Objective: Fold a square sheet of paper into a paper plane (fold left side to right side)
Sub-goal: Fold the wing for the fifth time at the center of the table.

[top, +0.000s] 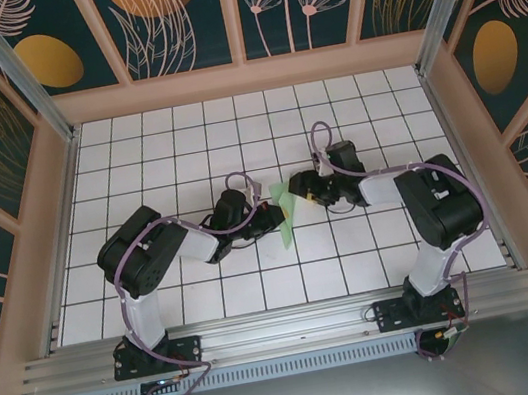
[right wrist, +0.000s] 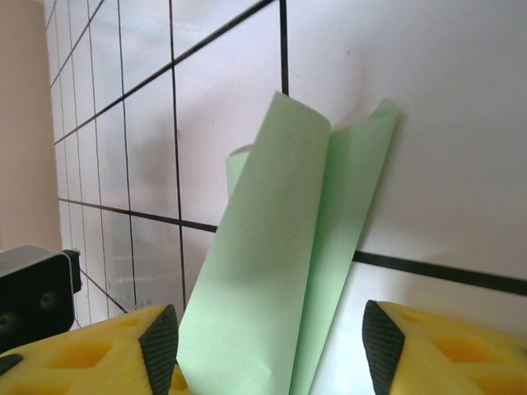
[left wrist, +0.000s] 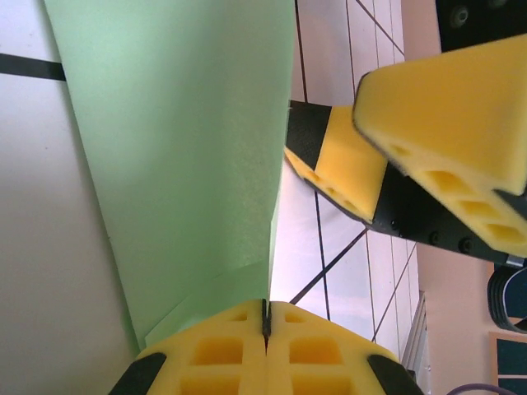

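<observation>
The square sheet of paper (top: pixel 286 218), pale mint green, is folded into a long narrow shape with layered flaps and stands up off the tiles at the table's middle. My left gripper (top: pixel 274 218) is shut on its lower edge; in the left wrist view the yellow fingertips (left wrist: pixel 247 346) meet with the thin paper (left wrist: pixel 181 148) pinched in their seam. My right gripper (top: pixel 302 192) faces it from the right and is open. In the right wrist view the folded paper (right wrist: pixel 280 271) rises between its fingers (right wrist: pixel 156 346), which stand apart from it on both sides.
The white gridded table (top: pixel 172 132) is walled by wooden frame panels (top: pixel 244 77) on three sides. A metal rail (top: pixel 286 331) with both arm bases runs along the near edge. The right gripper's yellow fingers (left wrist: pixel 445 107) loom close in the left wrist view.
</observation>
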Controlling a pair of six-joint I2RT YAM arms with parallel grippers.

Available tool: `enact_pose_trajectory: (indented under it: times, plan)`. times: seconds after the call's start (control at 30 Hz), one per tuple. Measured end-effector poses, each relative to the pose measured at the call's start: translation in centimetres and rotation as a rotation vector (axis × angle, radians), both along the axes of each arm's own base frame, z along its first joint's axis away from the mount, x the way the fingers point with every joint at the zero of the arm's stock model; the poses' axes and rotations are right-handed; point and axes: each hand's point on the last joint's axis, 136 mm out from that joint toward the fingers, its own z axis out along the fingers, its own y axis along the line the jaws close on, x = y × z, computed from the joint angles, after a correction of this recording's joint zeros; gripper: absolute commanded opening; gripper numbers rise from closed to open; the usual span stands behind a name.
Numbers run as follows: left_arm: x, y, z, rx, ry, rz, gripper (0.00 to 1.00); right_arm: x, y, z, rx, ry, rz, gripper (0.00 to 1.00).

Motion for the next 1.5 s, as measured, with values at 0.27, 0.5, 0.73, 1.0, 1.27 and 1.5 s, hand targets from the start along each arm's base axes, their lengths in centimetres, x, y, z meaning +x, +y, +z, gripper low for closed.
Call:
enact_pose_trajectory:
  times: [0.27, 0.5, 0.73, 1.0, 1.27, 1.5]
  plan:
    - [0.0, 0.0, 0.0, 0.000, 0.000, 0.000, 0.00, 1.8, 0.8, 1.1, 0.015, -0.033, 0.001, 0.68]
    - [0.0, 0.0, 0.0, 0.000, 0.000, -0.001, 0.00, 2.2, 1.6, -0.1, 0.009, -0.011, 0.016, 0.68]
    - [-0.1, 0.1, -0.2, 0.008, 0.002, -0.003, 0.00, 2.6, 2.1, -0.3, 0.004, -0.004, 0.023, 0.68]
    - [0.2, 0.6, -0.9, 0.048, 0.007, -0.009, 0.03, 2.9, 2.2, -0.7, -0.029, 0.047, 0.033, 0.68]
    - [1.1, 0.5, -0.6, 0.076, -0.015, -0.028, 0.05, 2.9, 2.3, -1.1, -0.066, 0.088, 0.055, 0.68]
    - [1.4, 0.4, -0.5, 0.095, -0.018, -0.044, 0.05, 2.9, 2.4, -1.4, -0.089, 0.115, 0.068, 0.68]
